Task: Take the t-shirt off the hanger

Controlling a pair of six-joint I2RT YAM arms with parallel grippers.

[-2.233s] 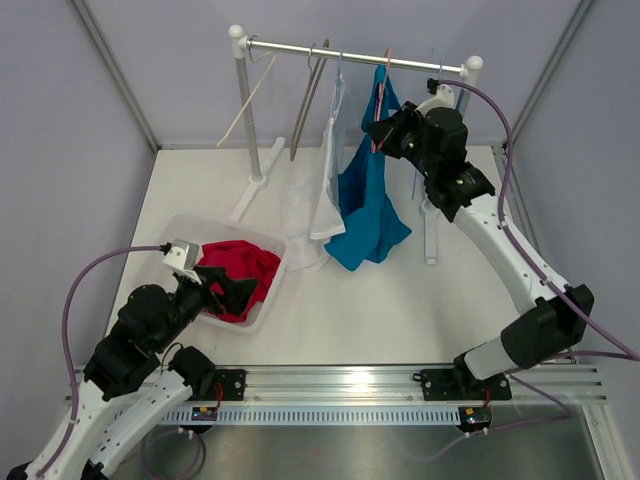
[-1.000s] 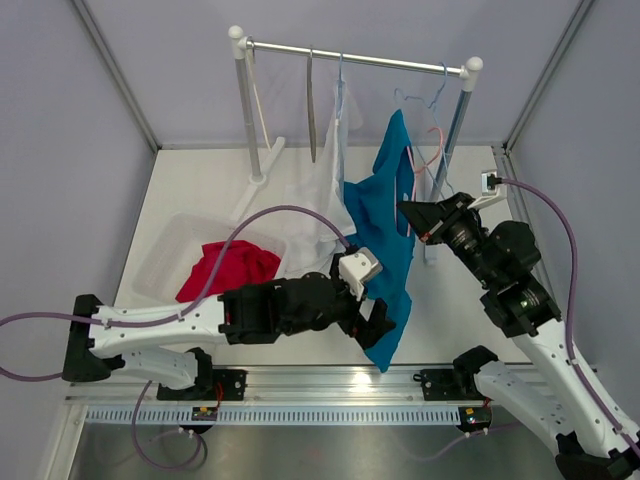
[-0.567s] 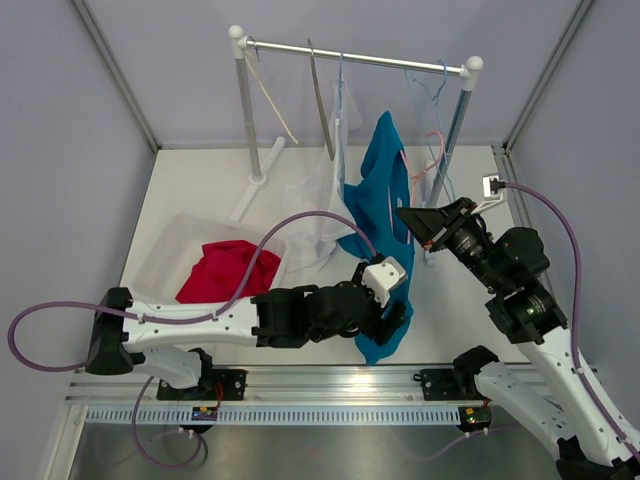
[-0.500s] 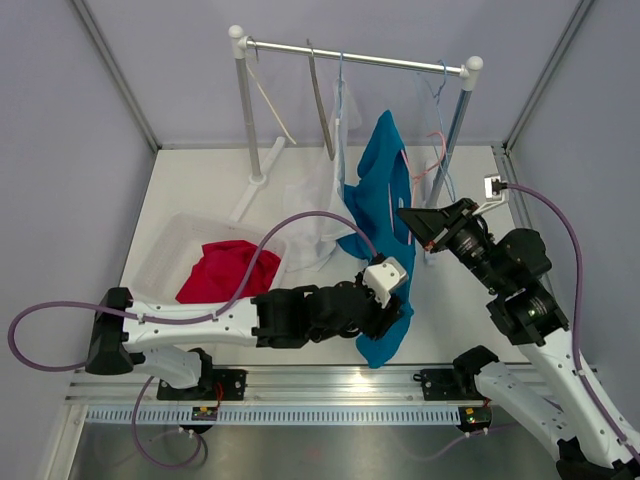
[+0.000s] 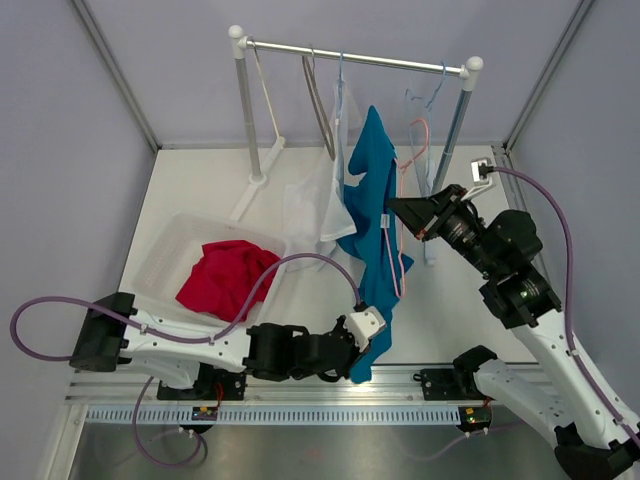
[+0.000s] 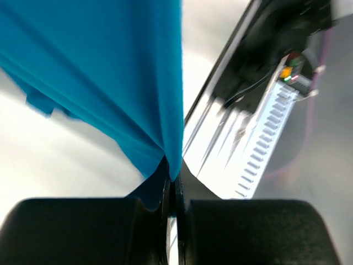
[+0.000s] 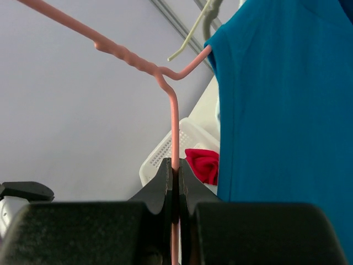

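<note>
Left wrist: left tool [image 6: 172,185] pinches t-shirt [image 6: 110,72] hem.

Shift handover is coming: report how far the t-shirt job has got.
Done: the pink hanger looks lifted clear of the rail, clamped in the right gripper. In hand: the left gripper is shut on the lower edge of the blue t-shirt, and the fabric is pulled taut. Left: the shirt is still on the hanger and must be drawn off.

T-shirt [image 5: 372,200] right of bin [image 5: 160,255] — rack [image 5: 355,58] behind.
</note>
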